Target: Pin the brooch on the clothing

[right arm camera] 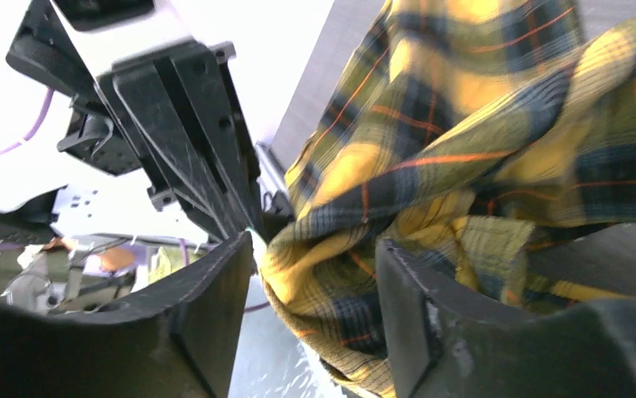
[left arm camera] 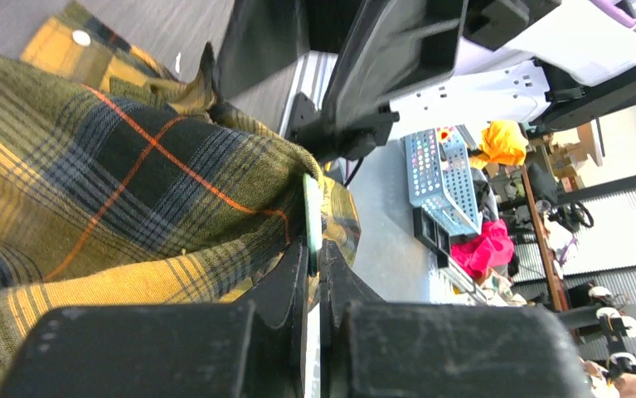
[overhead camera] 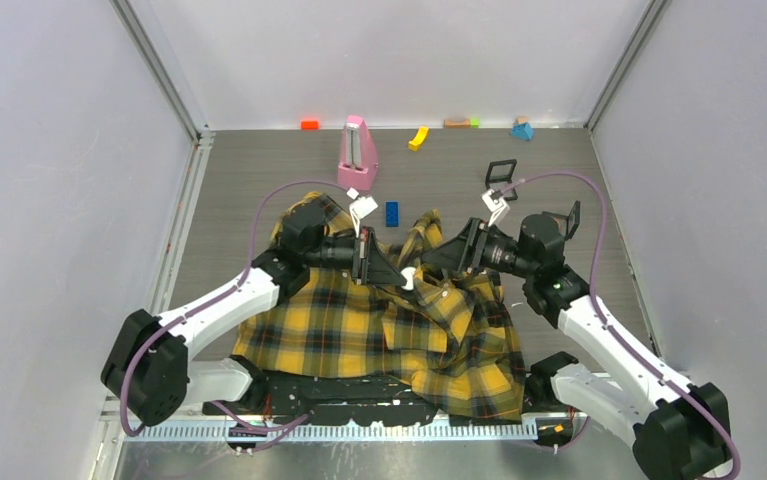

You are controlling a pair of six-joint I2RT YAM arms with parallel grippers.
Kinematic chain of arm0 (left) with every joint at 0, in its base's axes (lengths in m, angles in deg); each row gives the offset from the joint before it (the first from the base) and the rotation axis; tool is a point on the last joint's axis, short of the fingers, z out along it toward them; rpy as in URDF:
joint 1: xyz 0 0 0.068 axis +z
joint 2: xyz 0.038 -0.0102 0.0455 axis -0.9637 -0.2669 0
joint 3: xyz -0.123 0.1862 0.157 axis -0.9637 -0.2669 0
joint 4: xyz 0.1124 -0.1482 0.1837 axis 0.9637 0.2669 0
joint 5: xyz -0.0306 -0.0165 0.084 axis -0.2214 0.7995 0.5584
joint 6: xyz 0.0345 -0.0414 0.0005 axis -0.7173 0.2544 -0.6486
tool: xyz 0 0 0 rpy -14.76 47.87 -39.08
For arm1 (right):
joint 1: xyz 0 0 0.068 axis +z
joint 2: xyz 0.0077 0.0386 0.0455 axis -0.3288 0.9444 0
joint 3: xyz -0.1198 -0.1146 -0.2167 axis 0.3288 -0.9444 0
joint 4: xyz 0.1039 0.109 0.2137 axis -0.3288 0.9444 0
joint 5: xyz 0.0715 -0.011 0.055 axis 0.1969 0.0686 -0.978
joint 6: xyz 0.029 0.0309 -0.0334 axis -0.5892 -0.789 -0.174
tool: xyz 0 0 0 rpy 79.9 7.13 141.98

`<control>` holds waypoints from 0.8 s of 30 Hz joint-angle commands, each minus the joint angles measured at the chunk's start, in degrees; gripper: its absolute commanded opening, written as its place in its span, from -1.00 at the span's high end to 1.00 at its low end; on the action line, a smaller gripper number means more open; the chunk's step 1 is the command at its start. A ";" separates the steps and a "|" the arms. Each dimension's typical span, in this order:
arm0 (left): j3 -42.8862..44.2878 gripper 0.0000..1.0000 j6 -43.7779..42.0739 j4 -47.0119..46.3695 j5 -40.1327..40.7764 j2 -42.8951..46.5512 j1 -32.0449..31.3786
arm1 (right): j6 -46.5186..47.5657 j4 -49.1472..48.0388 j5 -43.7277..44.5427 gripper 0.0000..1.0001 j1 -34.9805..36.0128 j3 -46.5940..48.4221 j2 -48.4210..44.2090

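The yellow-and-black plaid shirt (overhead camera: 359,330) lies crumpled on the table between both arms. My left gripper (overhead camera: 397,274) is shut on the brooch (left arm camera: 312,211), which shows edge-on as a thin greenish disc pressed against a raised fold of the shirt (left arm camera: 90,182). A pale speck in the top view (overhead camera: 408,281) is probably the brooch. My right gripper (overhead camera: 431,268) faces the left one. Its jaws (right arm camera: 314,249) are open, with a bunched fold of the shirt (right arm camera: 480,124) between them. The left gripper's fingers (right arm camera: 190,133) stand just beyond that fold.
A pink upright object (overhead camera: 357,152), a blue brick (overhead camera: 391,212) and a small black square frame (overhead camera: 500,172) lie behind the shirt. Small coloured blocks (overhead camera: 418,137) line the back wall. Walls close in the left and right sides.
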 commanded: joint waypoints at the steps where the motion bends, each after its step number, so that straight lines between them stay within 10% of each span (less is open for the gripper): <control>1: 1.99 1.00 -4.82 6.84 -2.31 0.96 -0.56 | 3.44 1.27 5.03 -0.36 -1.13 0.37 -4.37; 9: 3.72 0.77 -7.35 13.07 1.07 0.83 -0.32 | 6.43 7.67 8.74 -0.50 -1.09 2.08 -7.95; 16: 11.52 -0.62 -11.92 33.69 13.37 1.11 5.14 | 11.99 32.64 33.52 -0.52 -1.13 12.18 -6.43; 24: 24.36 -0.80 -20.82 48.17 19.58 1.52 15.19 | 18.91 51.72 63.51 -0.60 -1.52 28.00 8.90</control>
